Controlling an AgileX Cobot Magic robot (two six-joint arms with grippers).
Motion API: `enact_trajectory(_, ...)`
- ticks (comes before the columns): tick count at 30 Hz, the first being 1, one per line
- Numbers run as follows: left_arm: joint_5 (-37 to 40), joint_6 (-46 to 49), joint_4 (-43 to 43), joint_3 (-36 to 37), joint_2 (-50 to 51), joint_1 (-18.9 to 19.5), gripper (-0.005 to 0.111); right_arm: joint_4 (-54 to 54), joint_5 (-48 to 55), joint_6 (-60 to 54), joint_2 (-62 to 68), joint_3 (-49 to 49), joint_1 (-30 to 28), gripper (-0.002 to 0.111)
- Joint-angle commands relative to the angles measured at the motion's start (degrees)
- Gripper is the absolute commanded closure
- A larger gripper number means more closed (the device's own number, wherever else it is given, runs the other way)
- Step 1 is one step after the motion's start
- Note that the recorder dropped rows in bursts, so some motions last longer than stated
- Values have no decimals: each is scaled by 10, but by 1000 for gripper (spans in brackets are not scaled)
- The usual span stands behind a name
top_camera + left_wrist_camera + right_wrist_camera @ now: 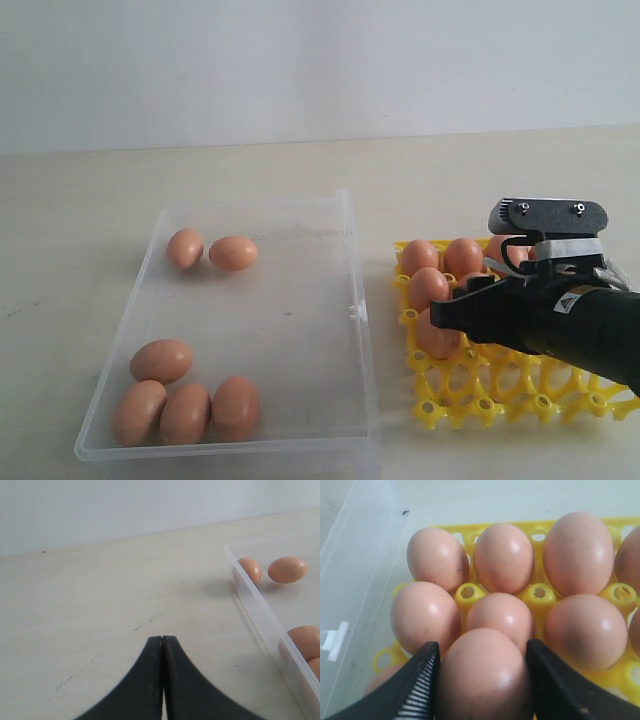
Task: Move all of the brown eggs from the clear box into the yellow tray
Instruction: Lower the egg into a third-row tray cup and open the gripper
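While the right gripper (pixel 482 649) clasps an egg (pixel 482 682), its arm (pixel 570 320) half-hides the yellow tray (pixel 487 404).

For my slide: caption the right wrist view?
Right gripper clasping a brown egg beside seated eggs in the yellow tray.

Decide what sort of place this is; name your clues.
Probably a robot test bench: plain white wall, pale tabletop, the right end effector gripping a brown egg over a yellow tray.
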Motion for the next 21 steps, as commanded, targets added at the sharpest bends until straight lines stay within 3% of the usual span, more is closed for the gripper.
enact_trajectory(1,-8,-2,-1,-2,0,-2,107,-7,-12,0,1,-3,-2,106)
enact_trajectory(5,-8,-2,-1,-2,0,-2,107,-7,-14,-1,1,-3,-2,76)
enact_trajectory(8,-8,-2,-1,-2,0,-2,107,-7,-14,-5,1,-3,-2,62)
enact_trajectory(12,-8,-2,-1,-2,0,-2,107,-7,-17,-5,1,-3,-2,55)
enact_trajectory(21,-8,-2,-1,-2,0,-2,107,-7,-22,-6,1,-3,-2,55)
